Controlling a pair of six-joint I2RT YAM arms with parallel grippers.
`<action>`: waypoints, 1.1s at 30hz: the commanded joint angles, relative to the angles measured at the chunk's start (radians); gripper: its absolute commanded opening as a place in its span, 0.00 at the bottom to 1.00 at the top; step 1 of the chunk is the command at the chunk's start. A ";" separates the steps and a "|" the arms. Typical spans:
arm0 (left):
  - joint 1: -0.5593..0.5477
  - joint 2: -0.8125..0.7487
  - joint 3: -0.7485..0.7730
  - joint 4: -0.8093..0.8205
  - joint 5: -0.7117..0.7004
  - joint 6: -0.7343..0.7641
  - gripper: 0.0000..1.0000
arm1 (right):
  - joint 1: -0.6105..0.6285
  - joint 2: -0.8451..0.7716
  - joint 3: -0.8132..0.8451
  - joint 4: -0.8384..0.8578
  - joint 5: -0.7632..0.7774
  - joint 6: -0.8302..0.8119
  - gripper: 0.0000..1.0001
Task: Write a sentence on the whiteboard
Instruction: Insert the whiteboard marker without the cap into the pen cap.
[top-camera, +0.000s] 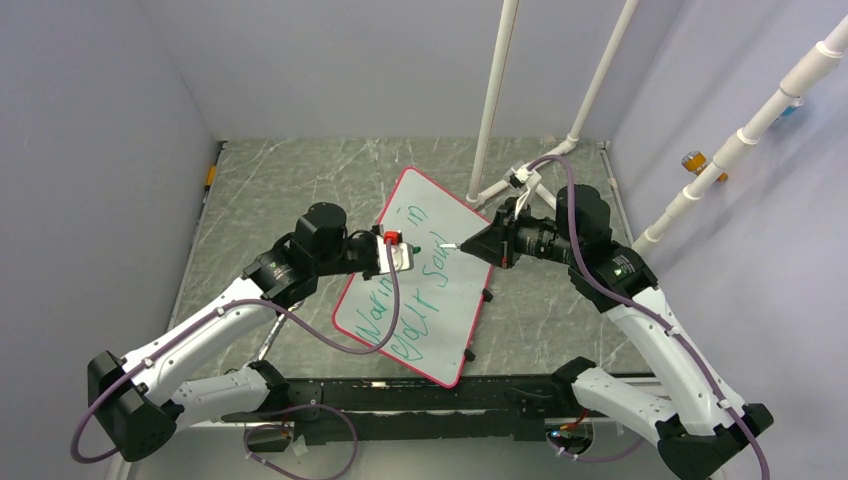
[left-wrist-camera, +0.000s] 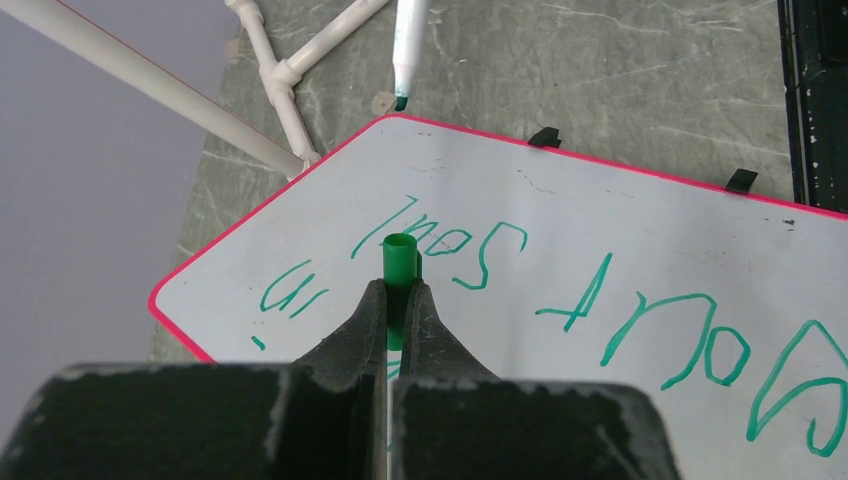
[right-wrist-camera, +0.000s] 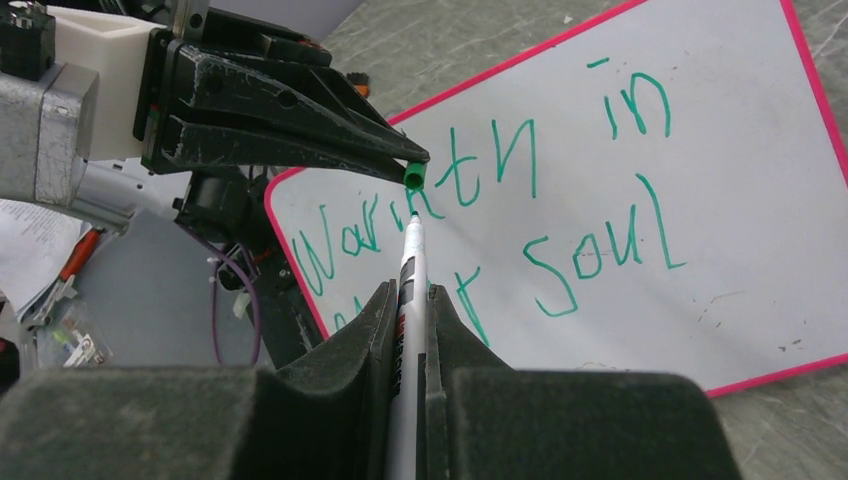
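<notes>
Your left gripper (left-wrist-camera: 400, 292) pinches a green plastic cap (left-wrist-camera: 400, 258), your right gripper (right-wrist-camera: 412, 300) a white green-tipped marker (right-wrist-camera: 411, 262), nearly meeting over the red-rimmed white whiteboard (top-camera: 460, 300); white plastic pipes (top-camera: 492, 100) stand beyond.

The whiteboard (top-camera: 440, 300) is lying askew on the table (top-camera: 280, 190) between the two arms, the sentence (top-camera: 410, 290) running across it in two lines. Above it, the left gripper (left-wrist-camera: 399, 305) is holding a cap (left-wrist-camera: 400, 255) facing the marker (right-wrist-camera: 411, 255) held by the right gripper (right-wrist-camera: 410, 300). A pipe stand (top-camera: 495, 110) is standing behind.

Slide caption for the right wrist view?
Right gripper aims marker at green cap in left gripper, over the written whiteboard.
</notes>
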 joint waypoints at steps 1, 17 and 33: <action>-0.005 -0.025 -0.004 0.040 0.054 0.027 0.00 | -0.001 0.003 0.027 0.071 -0.040 0.015 0.00; -0.006 -0.015 0.003 0.034 0.085 0.021 0.00 | -0.001 0.036 0.017 0.093 -0.079 0.025 0.00; -0.007 -0.019 0.001 0.043 0.103 0.005 0.00 | 0.002 0.043 -0.020 0.147 -0.094 0.058 0.00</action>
